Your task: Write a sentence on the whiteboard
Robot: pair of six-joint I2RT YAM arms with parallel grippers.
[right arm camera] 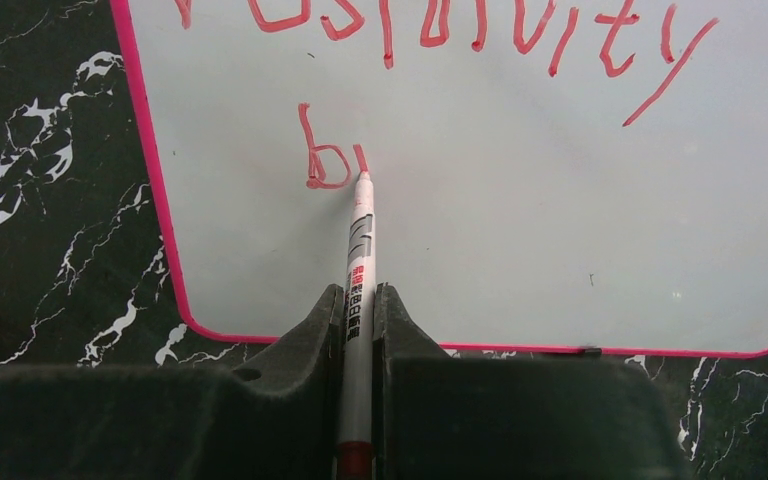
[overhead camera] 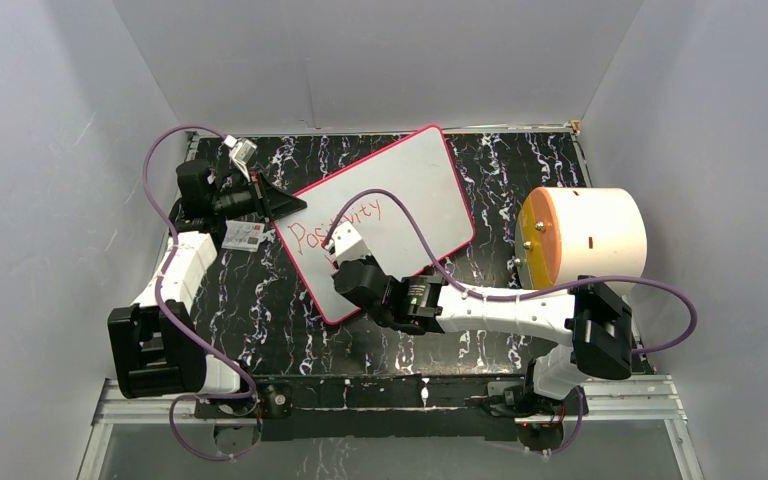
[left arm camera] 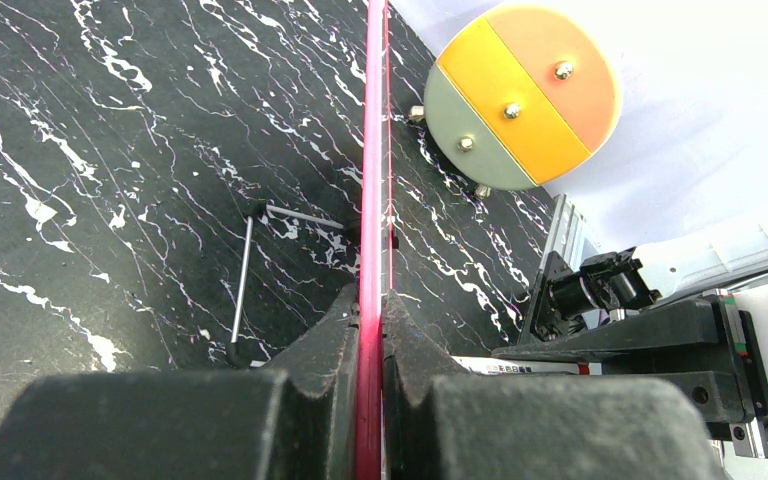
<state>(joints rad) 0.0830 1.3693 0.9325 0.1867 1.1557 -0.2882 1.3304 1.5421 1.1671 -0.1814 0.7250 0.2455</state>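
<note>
**Q:** What sits nearest the arm bases?
**A:** The right gripper (right arm camera: pixel 360 305). Its jaws are closed narrowly on 1 thin white marker (right arm camera: pixel 361 240). The marker points straight away from the wrist with its tip touching the whiteboard (right arm camera: pixel 520 260), probably so the writing shows to the wrist camera.

**Q:** Where exactly is the tip?
**A:** On the second line of the sentence (overhead camera: pixel 332 224), just after a red "b", at a short stroke that looks unfinished. Farther off, above it, runs the first line, the word "Positivity".

**Q:** And the board itself?
**A:** It stands propped up and slanted on the black marbled counter (overhead camera: pixel 260 300), in the middle between the 2 arms. The white surface to the right of the tip is unwritten, which leaves room for more words.

**Q:** What does the other arm do?
**A:** The left gripper (left arm camera: pixel 370 320) meets the board's far-left edge. Its jaws pinch the pink frame, most likely to steady the board against the marker's push.

**Q:** What are the counts?
**A:** There are 2 arms, 2 grippers, 1 marker and 1 whiteboard. There is also 1 small white card (overhead camera: pixel 244 235) near the left gripper and 1 pale drum (overhead camera: pixel 600 230) with an orange face at the right. The writing so far is 1 whole word, 1 letter and 1 short stroke.
</note>
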